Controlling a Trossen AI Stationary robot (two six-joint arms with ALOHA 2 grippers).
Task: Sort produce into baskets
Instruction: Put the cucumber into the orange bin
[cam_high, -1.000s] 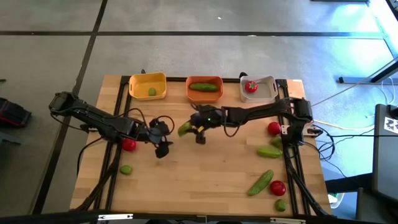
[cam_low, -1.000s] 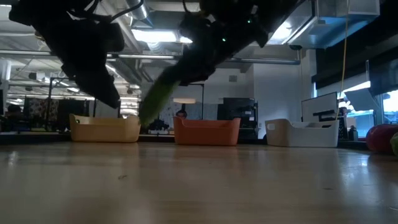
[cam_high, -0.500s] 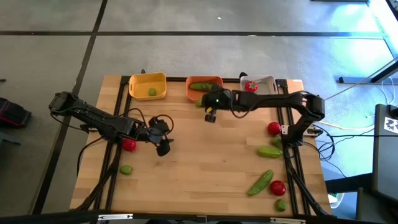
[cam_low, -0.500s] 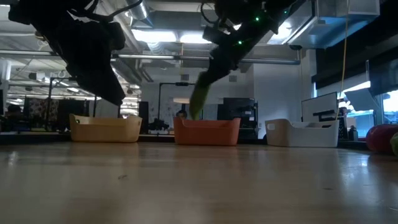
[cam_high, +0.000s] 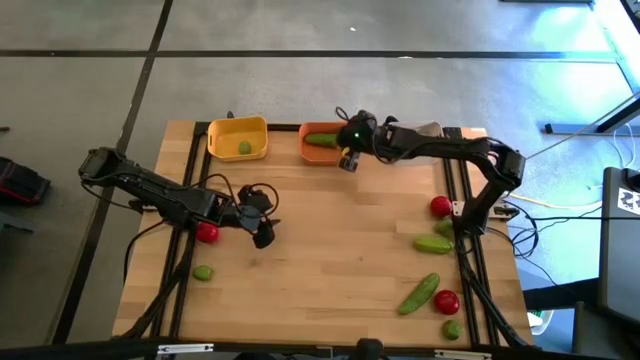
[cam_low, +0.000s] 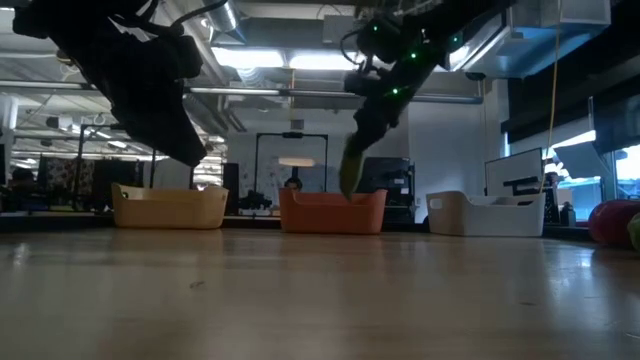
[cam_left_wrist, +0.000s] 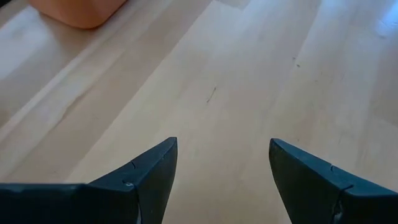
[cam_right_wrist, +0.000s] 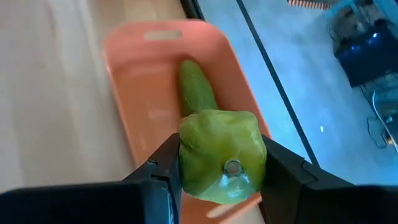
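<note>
My right gripper (cam_high: 346, 152) is shut on a green cucumber (cam_low: 352, 170) above the orange basket (cam_high: 328, 146), in which another cucumber (cam_high: 322, 139) lies. In the high view the gripper hides the held cucumber. The yellow basket (cam_high: 237, 137) holds a lime (cam_high: 245, 148). The right arm covers most of the white basket (cam_high: 431, 130). My left gripper (cam_high: 262, 232) hovers open and empty over the table's left middle, beside a tomato (cam_high: 207, 233); the left wrist view (cam_left_wrist: 221, 168) shows only bare wood between its fingers. My right gripper pinches the held cucumber's upper end (cam_right_wrist: 189, 155) between its two fingers (cam_right_wrist: 158, 180). The fingers slant down toward the left and run along the cucumber. The cucumber hangs tilted below them, clear of the table, with its lower end (cam_low: 349, 188) over the orange basket.
Loose produce lies on the table: a lime (cam_high: 203, 272) at the left; at the right a tomato (cam_high: 441, 206), a cucumber (cam_high: 433, 243), a second cucumber (cam_high: 419, 293), a tomato (cam_high: 446, 301) and a lime (cam_high: 452, 328). The table's middle is bare wood.
My right gripper has carried the cucumber from the table's middle toward the far edge and a little to the right, until it hangs over the orange basket. The cucumber has stayed hanging below the fingers, clear of the table.
</note>
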